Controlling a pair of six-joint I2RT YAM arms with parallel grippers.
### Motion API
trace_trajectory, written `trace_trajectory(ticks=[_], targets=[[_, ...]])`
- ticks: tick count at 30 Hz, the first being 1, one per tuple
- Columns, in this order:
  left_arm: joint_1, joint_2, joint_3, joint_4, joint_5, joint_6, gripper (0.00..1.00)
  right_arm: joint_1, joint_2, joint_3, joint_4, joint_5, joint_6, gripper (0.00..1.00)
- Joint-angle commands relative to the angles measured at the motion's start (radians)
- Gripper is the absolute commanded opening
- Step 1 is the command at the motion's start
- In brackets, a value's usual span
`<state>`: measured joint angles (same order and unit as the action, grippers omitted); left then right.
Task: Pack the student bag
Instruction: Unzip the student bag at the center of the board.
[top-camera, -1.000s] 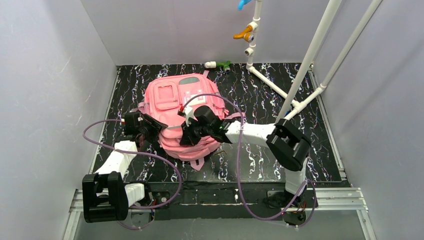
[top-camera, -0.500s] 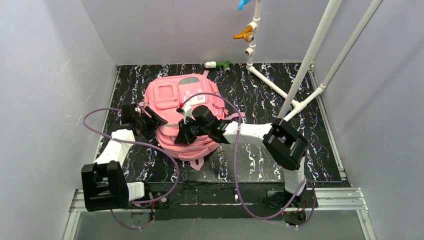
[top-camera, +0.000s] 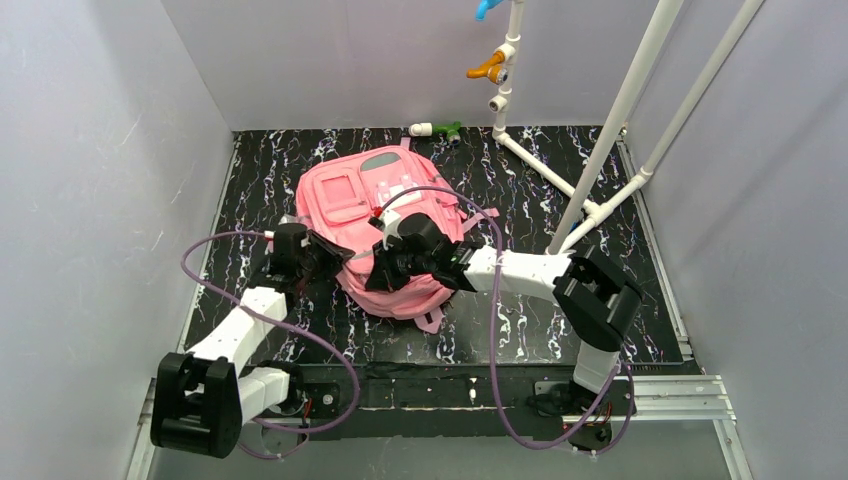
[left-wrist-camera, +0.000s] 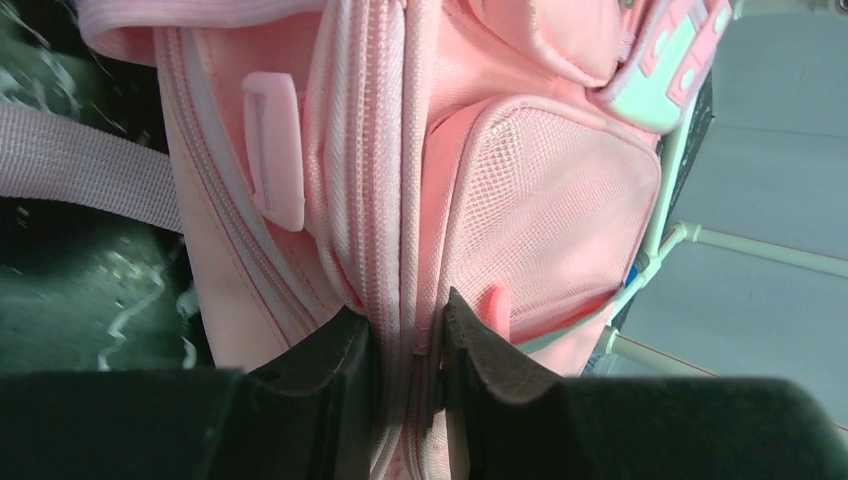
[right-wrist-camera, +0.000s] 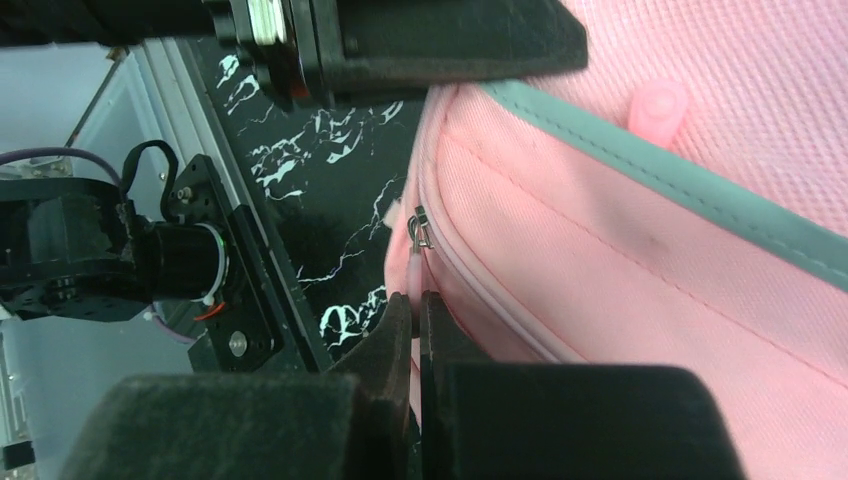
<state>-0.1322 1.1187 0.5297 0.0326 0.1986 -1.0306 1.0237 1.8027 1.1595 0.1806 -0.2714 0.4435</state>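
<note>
The pink student bag lies on the black marbled mat, front side up and turned a little to the right. My left gripper is at the bag's left side, shut on a fold of pink fabric along the zip seams. The mesh side pocket is just beyond it. My right gripper is at the bag's near edge. In the right wrist view it is shut on the pale pink zip pull, whose slider sits at the bag's corner.
A white pipe frame stands at the back right with an orange valve and a green fitting. Grey walls close in the left, back and right. The left arm's base shows in the right wrist view.
The bag has slid and turned to the right. My left gripper has moved right with it at the bag's side. My right gripper has shifted slightly right, still at the near edge.
</note>
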Motion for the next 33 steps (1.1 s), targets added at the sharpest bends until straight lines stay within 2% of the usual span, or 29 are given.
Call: trace_trajectory(ticks=[1, 3, 4, 5, 7, 11, 13, 15, 17, 20, 23, 25, 27, 33], targets=[[-0.117, -0.075, -0.018, 0.013, 0.01, -0.105, 0.1, 0.016, -0.074, 0.0, 0.066, 0.003, 0.03, 0.01], [-0.117, -0.057, -0.019, 0.011, 0.021, -0.082, 0.2, 0.016, -0.071, -0.003, 0.074, 0.001, 0.042, 0.01], [-0.111, -0.047, -0.015, -0.01, 0.025, -0.063, 0.29, 0.016, -0.072, -0.004, 0.075, 0.004, 0.044, 0.01], [-0.102, -0.04, -0.005, -0.041, 0.022, -0.047, 0.44, 0.016, -0.075, -0.006, 0.071, 0.013, 0.044, 0.01], [-0.056, -0.033, 0.013, -0.11, 0.023, -0.006, 0.61, 0.016, -0.086, -0.015, 0.067, 0.03, 0.039, 0.01], [0.114, -0.012, 0.082, -0.171, 0.108, 0.11, 0.77, 0.016, -0.095, -0.023, 0.056, 0.039, 0.035, 0.01], [0.161, 0.023, 0.14, -0.199, 0.138, 0.178, 0.8, 0.016, -0.089, -0.015, 0.044, 0.034, 0.029, 0.01], [0.166, 0.074, 0.174, -0.194, 0.184, 0.215, 0.79, 0.016, -0.082, -0.003, 0.036, 0.033, 0.028, 0.01], [0.166, 0.123, 0.143, -0.12, 0.246, 0.172, 0.73, 0.016, -0.078, 0.005, 0.037, 0.035, 0.033, 0.01], [0.166, 0.169, 0.068, 0.006, 0.282, 0.093, 0.59, 0.022, -0.066, 0.027, 0.036, 0.04, 0.045, 0.01], [0.163, 0.174, 0.044, 0.017, 0.273, 0.08, 0.42, 0.048, -0.048, 0.06, -0.003, 0.098, 0.06, 0.01], [0.163, 0.153, 0.034, 0.018, 0.265, 0.087, 0.34, 0.074, -0.026, 0.098, -0.027, 0.139, 0.071, 0.01], [0.163, 0.124, 0.024, 0.018, 0.254, 0.087, 0.29, 0.102, 0.007, 0.144, -0.047, 0.173, 0.104, 0.01], [0.162, 0.066, -0.013, 0.016, 0.26, 0.083, 0.24, 0.137, 0.129, 0.308, -0.109, 0.259, 0.173, 0.01]])
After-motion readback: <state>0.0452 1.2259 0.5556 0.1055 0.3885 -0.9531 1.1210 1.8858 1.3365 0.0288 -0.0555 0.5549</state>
